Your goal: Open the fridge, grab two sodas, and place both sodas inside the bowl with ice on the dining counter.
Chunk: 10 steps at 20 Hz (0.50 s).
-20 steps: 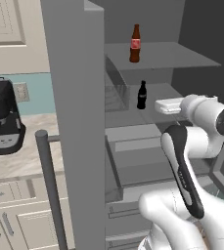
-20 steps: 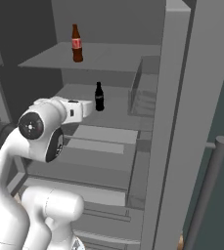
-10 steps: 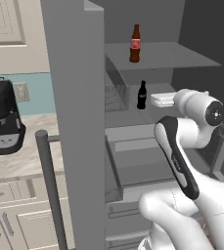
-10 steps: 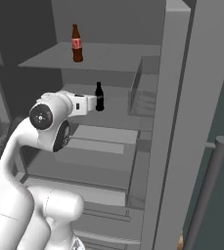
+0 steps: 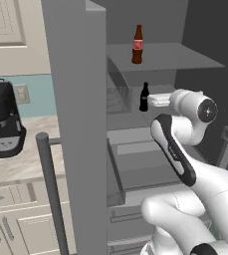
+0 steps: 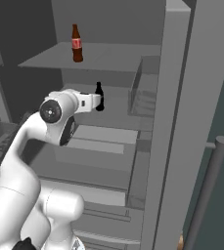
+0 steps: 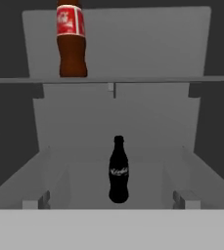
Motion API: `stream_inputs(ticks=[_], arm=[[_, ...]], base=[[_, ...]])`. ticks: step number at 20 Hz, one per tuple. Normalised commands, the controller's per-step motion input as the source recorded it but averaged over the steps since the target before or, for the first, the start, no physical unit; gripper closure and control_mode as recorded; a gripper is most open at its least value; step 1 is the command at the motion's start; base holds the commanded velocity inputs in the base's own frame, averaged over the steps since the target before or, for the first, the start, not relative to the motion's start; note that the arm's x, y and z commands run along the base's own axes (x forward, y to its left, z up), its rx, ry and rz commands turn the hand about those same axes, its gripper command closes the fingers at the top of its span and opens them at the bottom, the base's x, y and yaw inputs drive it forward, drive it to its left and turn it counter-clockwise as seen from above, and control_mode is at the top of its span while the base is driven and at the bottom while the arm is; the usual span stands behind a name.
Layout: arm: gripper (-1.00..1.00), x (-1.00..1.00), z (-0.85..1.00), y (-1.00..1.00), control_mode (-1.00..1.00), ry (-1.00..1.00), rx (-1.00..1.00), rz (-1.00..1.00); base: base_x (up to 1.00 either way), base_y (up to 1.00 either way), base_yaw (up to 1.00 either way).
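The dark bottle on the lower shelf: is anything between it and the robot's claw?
No. In the hand view the dark bottle stands straight ahead with just bare shelf before it; the gripper is open.

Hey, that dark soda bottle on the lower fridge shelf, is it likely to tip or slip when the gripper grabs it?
The lower soda bottle stands upright, tall on a narrow base, so a nudge near the neck would probably tip it. It looks like smooth, rigid glass, likely slippery and breakable. On its side it would probably roll along the shelf.
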Motion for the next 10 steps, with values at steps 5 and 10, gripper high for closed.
stream_inputs(ticks=[5, 10], arm=[[-1.00, 0.35, -0.12, -0.04, -1.00, 0.02, 0.00, 0.00], [-1.00, 0.39, -0.06, -0.01, -1.00, 0.02, 0.00, 0.00]], base=[[0.00, 0.00, 0.00], [0.00, 0.00, 0.00]])
